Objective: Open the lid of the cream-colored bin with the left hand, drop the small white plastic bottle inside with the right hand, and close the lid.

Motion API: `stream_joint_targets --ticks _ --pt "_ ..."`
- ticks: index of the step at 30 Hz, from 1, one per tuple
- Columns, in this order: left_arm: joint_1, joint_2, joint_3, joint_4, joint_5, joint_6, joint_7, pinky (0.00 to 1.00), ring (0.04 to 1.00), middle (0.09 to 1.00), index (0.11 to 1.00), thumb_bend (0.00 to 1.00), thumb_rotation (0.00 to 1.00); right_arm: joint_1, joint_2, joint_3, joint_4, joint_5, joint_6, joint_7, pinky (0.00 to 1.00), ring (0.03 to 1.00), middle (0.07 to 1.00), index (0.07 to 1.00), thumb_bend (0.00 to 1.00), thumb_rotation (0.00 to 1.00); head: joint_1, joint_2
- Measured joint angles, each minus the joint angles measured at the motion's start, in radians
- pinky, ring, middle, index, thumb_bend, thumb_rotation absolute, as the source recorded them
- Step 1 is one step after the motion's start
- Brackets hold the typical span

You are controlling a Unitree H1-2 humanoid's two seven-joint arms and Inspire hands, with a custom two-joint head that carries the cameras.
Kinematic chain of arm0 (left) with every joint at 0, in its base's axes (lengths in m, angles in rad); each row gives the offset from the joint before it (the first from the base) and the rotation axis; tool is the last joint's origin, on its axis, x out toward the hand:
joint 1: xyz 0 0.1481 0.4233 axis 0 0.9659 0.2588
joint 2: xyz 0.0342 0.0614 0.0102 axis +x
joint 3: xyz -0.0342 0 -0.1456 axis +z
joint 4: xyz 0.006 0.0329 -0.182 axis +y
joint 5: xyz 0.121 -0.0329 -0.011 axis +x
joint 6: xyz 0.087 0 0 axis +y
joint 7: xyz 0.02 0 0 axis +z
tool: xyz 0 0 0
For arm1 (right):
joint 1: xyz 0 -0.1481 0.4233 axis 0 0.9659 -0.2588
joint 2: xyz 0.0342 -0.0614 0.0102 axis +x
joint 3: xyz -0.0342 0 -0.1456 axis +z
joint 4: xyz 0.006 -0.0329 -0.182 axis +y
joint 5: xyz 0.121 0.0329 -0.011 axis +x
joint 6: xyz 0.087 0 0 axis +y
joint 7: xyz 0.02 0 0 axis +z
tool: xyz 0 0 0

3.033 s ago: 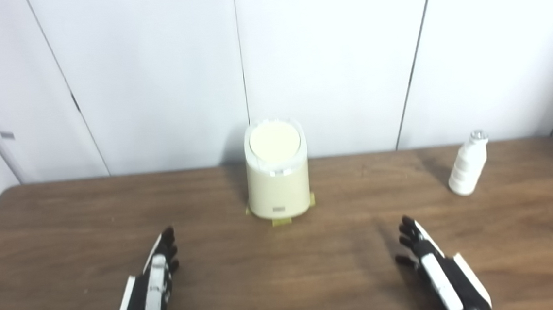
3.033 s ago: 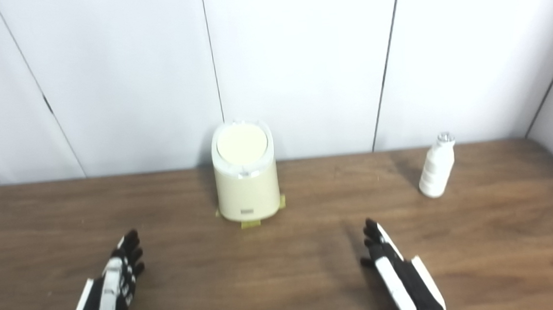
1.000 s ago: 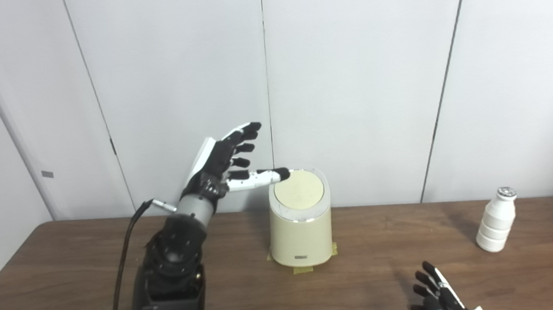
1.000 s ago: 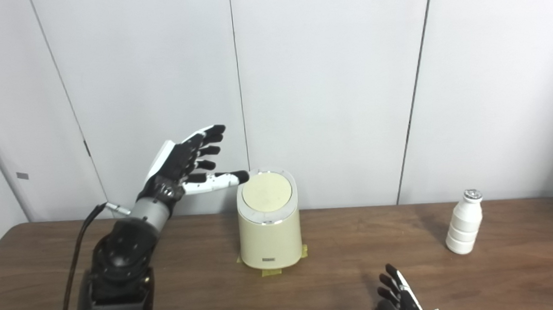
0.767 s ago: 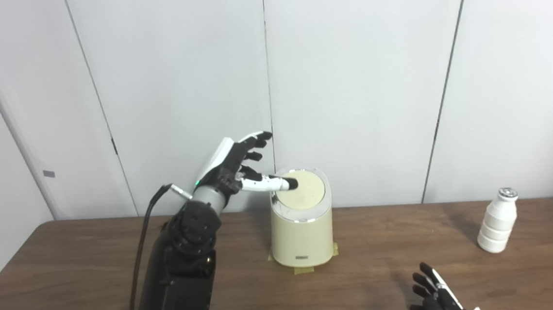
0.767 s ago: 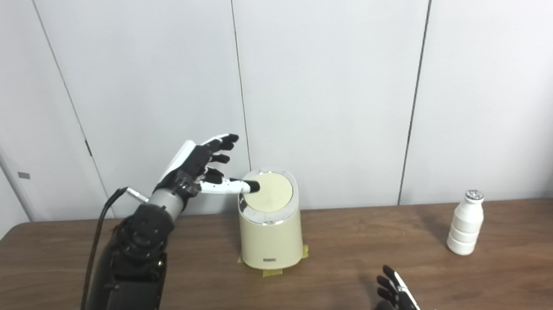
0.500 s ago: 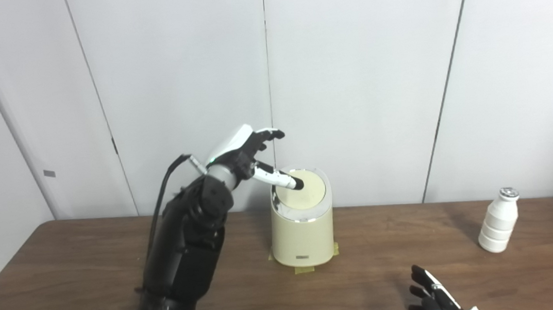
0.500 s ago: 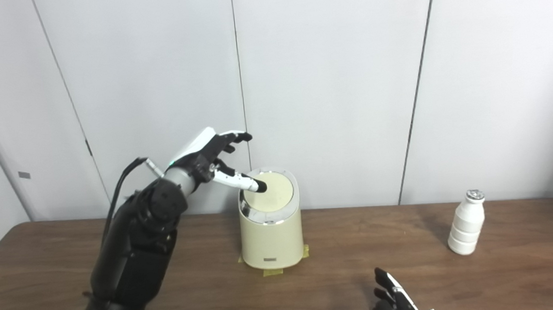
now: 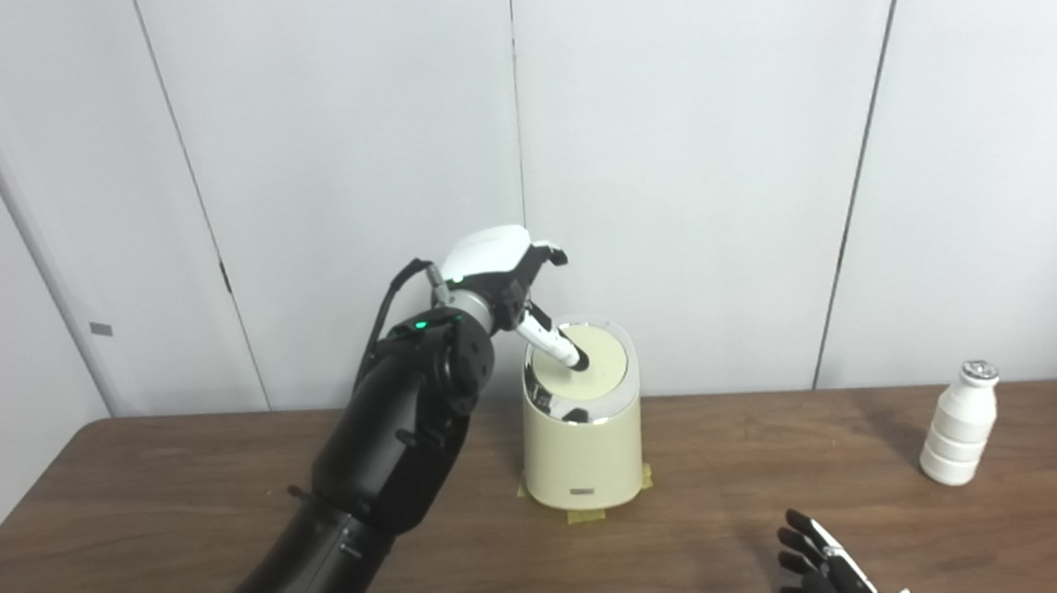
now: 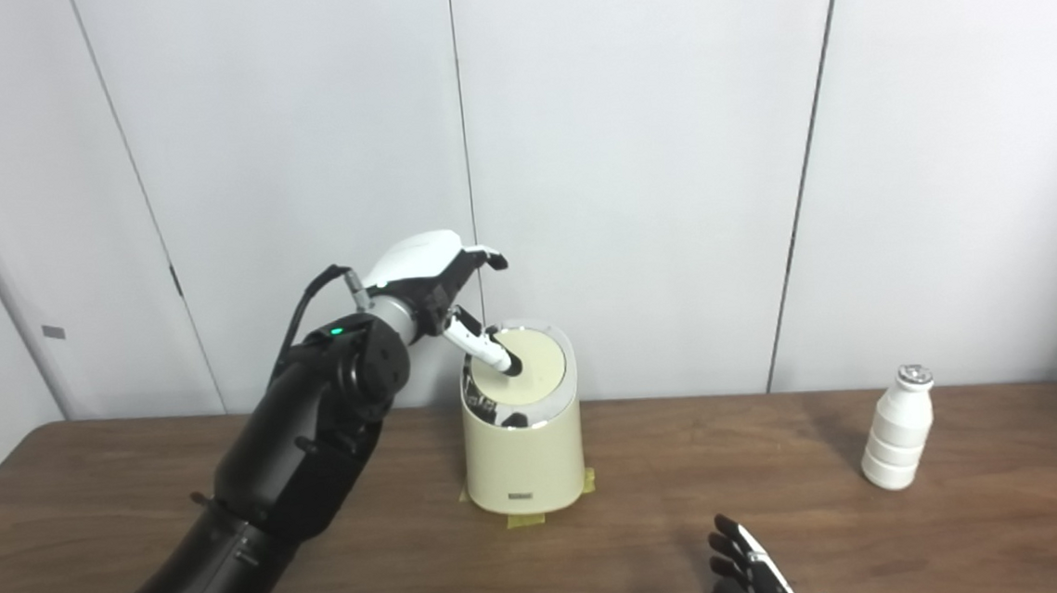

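Left hand point(image 9: 501, 275) spread, one finger pressing bin point(image 9: 584, 460) lid point(image 9: 587, 373), likely stiff push-latch; bottle point(image 9: 958, 425) far right, light, slick — grip mid-body; right hand point(image 10: 755, 583) apparently open, mostly cropped.

Both views come from my head, two cameras side by side, looking forward and down across the desk point(image 9: 134, 510) toward its back edge and the white wall panels point(image 9: 685, 137) behind it. They sit at medium range: the desk's near edge falls below both pictures. The right eye stands slightly to the right, so everything shifts left in it. Both share nearly all: the desk's back edge, the bin point(image 10: 522, 446), the bottle point(image 10: 897, 443).
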Motion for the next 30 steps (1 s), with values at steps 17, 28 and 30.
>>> stream_joint_targets --ticks 17,28,30 --pt "-0.016 -0.029 -0.073 0.125 -0.003 -0.103 0.173 0.77 0.854 0.874 0.839 0.96 0.15 0.008 0.011 0.017 -0.032 0.012 0.041 -0.011 0.77 0.893 0.908 0.932 0.57 0.99 -0.009 0.014" --pt "-0.016 -0.024 -0.110 0.128 -0.003 -0.138 0.199 0.79 0.884 0.883 0.844 0.95 0.12 0.007 0.013 0.022 -0.035 0.012 0.050 -0.018 0.77 0.887 0.905 0.931 0.59 0.97 -0.017 0.017" --pt "-0.017 -0.020 -0.129 0.128 0.011 -0.149 0.206 0.79 0.872 0.873 0.844 0.96 0.12 0.007 0.014 0.022 -0.035 0.018 0.051 -0.017 0.78 0.891 0.908 0.931 0.60 0.96 -0.018 0.018"
